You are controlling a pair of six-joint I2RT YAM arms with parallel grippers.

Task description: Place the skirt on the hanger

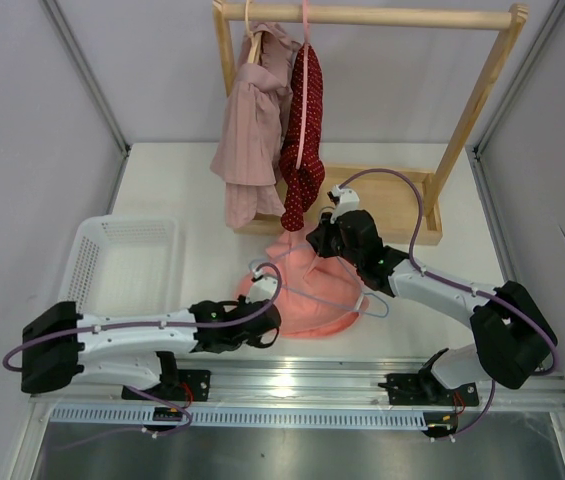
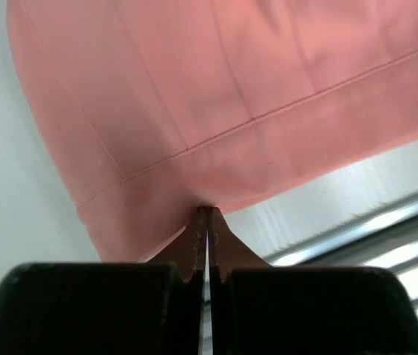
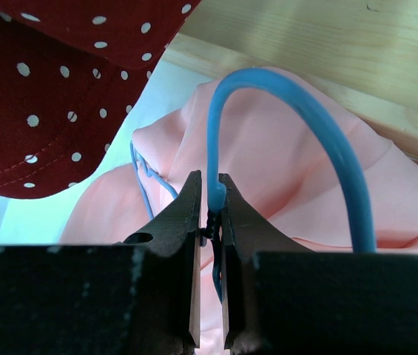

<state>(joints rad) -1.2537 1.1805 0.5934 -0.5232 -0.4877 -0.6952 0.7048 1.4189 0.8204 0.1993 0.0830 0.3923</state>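
Note:
The salmon skirt (image 1: 302,295) lies bunched on the table in front of the rack. The thin light-blue hanger (image 1: 364,300) lies across and partly inside it. My right gripper (image 1: 322,248) is at the skirt's far end. In the right wrist view it (image 3: 210,194) is shut on the hanger's neck just below the curved blue hook (image 3: 297,111), with the skirt (image 3: 290,192) behind. My left gripper (image 1: 274,320) is at the skirt's near edge. In the left wrist view it (image 2: 207,214) is shut on the hem of the skirt (image 2: 231,89).
A wooden rack (image 1: 362,15) stands at the back, its base (image 1: 397,205) just behind the skirt. A mauve striped garment (image 1: 252,130) and a dark red dotted garment (image 1: 302,140) hang from it, the latter close over my right gripper (image 3: 61,89). A white basket (image 1: 122,262) sits at the left.

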